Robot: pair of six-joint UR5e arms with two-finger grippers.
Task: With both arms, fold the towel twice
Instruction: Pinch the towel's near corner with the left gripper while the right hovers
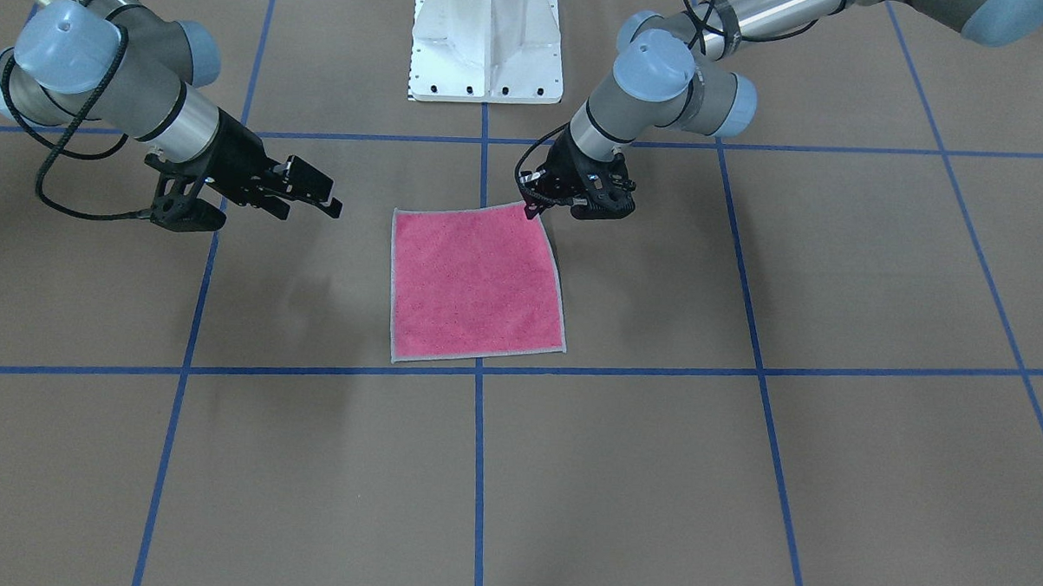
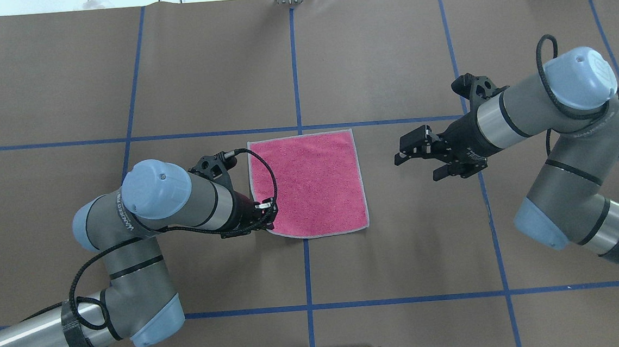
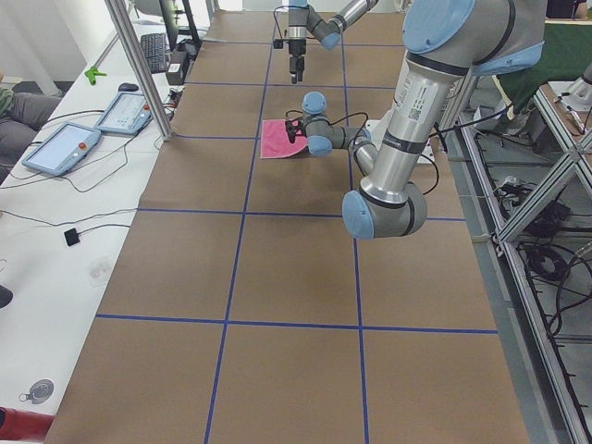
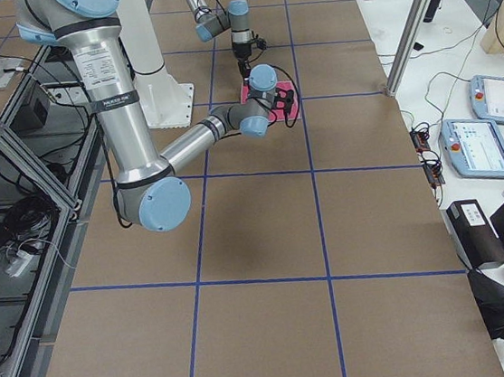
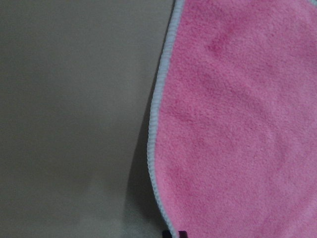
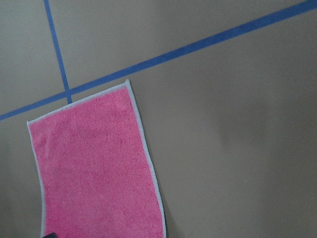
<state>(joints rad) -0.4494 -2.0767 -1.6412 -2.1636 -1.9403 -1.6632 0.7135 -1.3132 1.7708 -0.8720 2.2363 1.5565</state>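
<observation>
The towel [image 1: 477,283] lies flat and pink side up in the middle of the table, also in the overhead view [image 2: 310,181]. My left gripper [image 2: 266,220] is down at its near-left corner, its fingers pinched on that corner [image 1: 533,208]. The left wrist view shows the towel's grey edging [image 5: 153,124] slightly raised, with a shadow beneath. My right gripper [image 2: 415,167] is open and empty. It hovers above the table a short way to the right of the towel [image 6: 94,168], clear of it [image 1: 312,209].
The white pedestal base [image 1: 487,40] stands at the robot's side of the table. Blue tape lines [image 2: 293,60] cross the brown table cover. Operator tablets [image 3: 60,148] lie on the side bench beyond the table's far edge.
</observation>
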